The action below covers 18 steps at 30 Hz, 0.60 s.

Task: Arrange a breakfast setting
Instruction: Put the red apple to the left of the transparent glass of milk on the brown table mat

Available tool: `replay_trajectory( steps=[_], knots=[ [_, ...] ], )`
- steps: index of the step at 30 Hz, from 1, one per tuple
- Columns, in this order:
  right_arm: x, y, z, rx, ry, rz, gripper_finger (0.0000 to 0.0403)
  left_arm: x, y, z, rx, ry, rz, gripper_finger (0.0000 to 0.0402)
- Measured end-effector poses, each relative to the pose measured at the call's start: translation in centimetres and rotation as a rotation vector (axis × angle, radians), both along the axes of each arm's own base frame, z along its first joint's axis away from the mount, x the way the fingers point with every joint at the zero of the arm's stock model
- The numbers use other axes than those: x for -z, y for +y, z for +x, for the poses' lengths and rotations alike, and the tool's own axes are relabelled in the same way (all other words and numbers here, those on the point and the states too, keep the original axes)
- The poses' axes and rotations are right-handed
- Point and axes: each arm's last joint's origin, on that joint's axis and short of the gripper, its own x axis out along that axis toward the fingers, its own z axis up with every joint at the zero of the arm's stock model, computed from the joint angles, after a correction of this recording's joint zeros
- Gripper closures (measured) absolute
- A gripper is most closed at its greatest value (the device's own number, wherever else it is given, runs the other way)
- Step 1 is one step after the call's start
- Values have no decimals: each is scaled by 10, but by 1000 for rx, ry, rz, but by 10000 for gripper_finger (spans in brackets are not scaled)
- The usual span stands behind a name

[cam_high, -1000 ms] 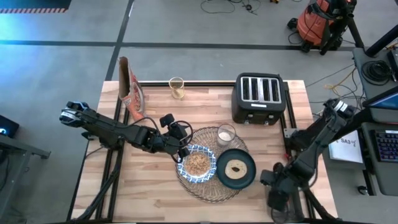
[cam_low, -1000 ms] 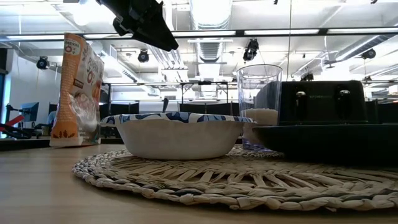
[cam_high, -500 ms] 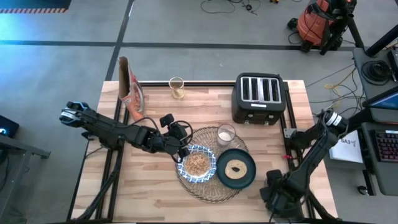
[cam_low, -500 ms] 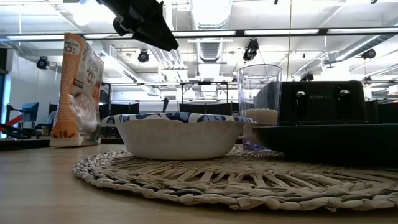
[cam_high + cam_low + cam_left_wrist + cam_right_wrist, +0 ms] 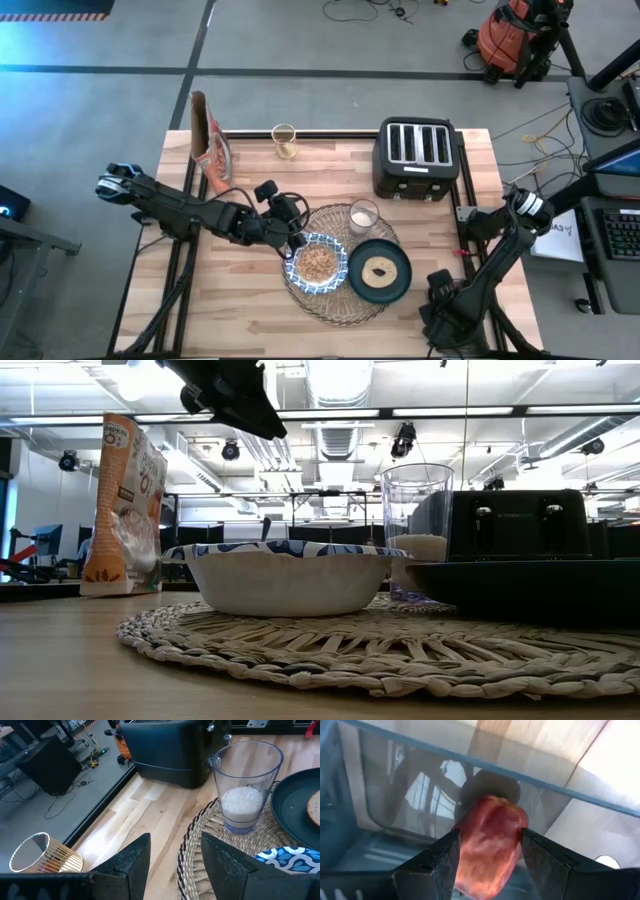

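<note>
At frame centre on the wooden desk [image 5: 250, 290], the round woven straw placemat [image 5: 340, 305] already carries blue-and-white patterned bowl [image 5: 318, 262], dark teal plate [image 5: 381, 271] and clear glass [image 5: 363, 215], so little seems left; left gripper [image 5: 296, 245] hovers parted, empty, while lower right the right gripper [image 5: 487, 851] clamps a reddish fruit [image 5: 490, 845].

Two matte-black jointed arms, looped black cables, a pale band near one elbow, blunt wedge-shaped dark fingers [image 5: 132, 865].
</note>
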Motion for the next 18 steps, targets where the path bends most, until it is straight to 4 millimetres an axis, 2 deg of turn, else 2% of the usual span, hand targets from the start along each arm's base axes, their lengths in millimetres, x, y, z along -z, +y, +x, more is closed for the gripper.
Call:
replay_trajectory(
  steps=[5,18],
  knots=[
    [9,-2,-1,9,24,-34,209,0,0,0,2,2,3,243],
    [14,-2,-9,62,46,-69,209,0,0,0,3,3,4,243]
  ],
)
